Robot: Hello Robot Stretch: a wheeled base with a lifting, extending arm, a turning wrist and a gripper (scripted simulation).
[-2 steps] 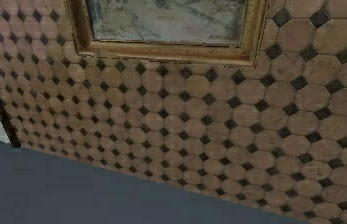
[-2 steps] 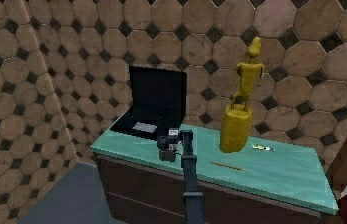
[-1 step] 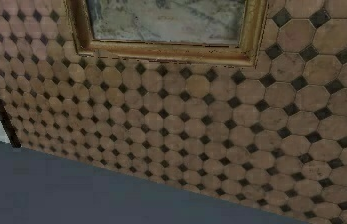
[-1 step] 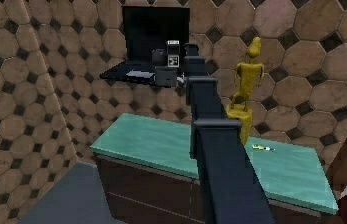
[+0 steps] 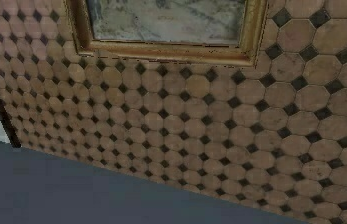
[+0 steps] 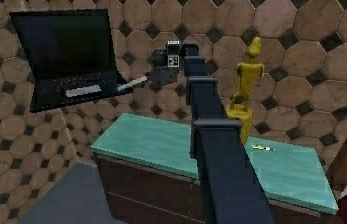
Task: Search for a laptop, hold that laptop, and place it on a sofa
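Note:
An opened laptop [image 6: 69, 58] with a black screen and dark keyboard hangs in the air at the arm side view's upper left, in front of the tiled wall and clear of the table. My gripper [image 6: 136, 82] holds the laptop at its right-hand edge. The dark arm [image 6: 216, 140] rises from the bottom edge across the table to the gripper's body and white marker squares.
A low table with a teal top [image 6: 151, 140] stands against the tiled wall under the arm, bearing a gold statue [image 6: 246, 85] and a small thin object [image 6: 261, 148]. In the forward view, a gold-framed picture [image 5: 166, 25] hangs close ahead above grey-blue floor [image 5: 61, 190].

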